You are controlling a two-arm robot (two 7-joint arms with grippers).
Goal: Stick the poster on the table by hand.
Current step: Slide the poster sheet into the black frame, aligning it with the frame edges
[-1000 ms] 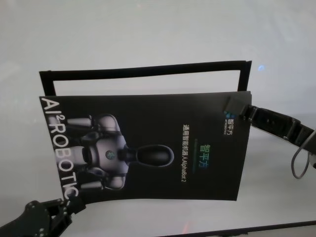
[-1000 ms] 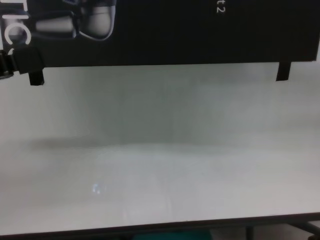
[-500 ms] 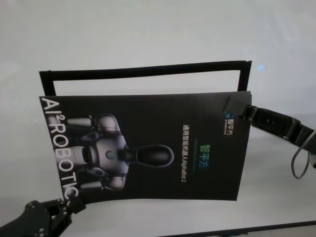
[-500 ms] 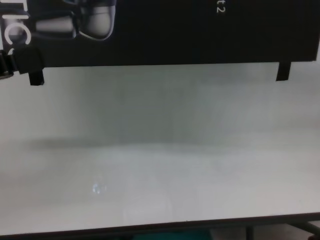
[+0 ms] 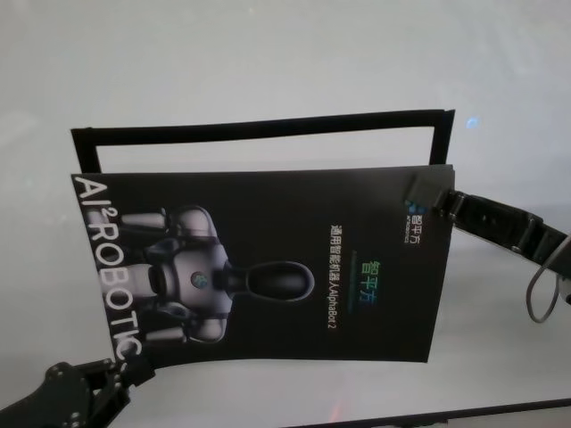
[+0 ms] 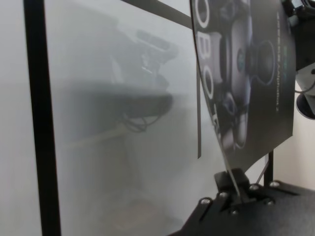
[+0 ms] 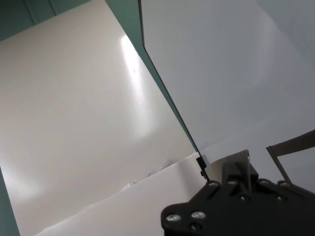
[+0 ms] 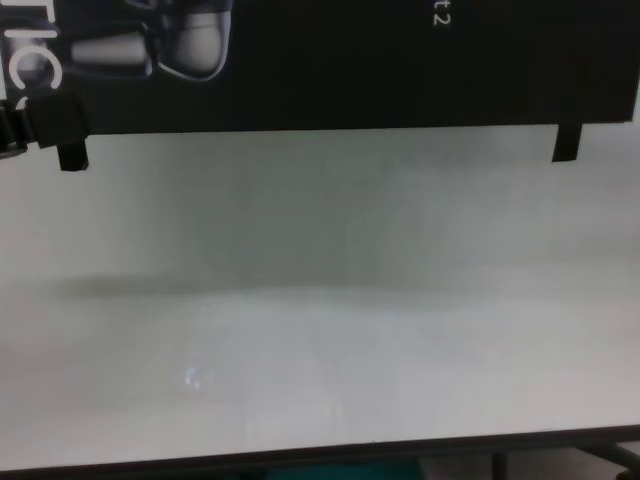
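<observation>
The black glossy poster (image 5: 268, 267) with the grey-white robot picture and white lettering hangs just above the white table (image 5: 268, 53). My left gripper (image 5: 125, 367) is shut on its near left corner; the left wrist view shows the pinch (image 6: 235, 183) on the sheet's edge. My right gripper (image 5: 426, 192) is shut on the far right corner, also seen in the right wrist view (image 7: 241, 169), where the sheet's pale back (image 7: 147, 196) shows. In the chest view the poster's (image 8: 350, 70) lower edge hangs over the bare table (image 8: 320, 330).
A frame of narrow black strips (image 5: 259, 127) lies on the table behind and under the poster; two strip ends (image 8: 567, 143) show below the sheet. The table's dark front edge (image 8: 320, 462) runs close to me.
</observation>
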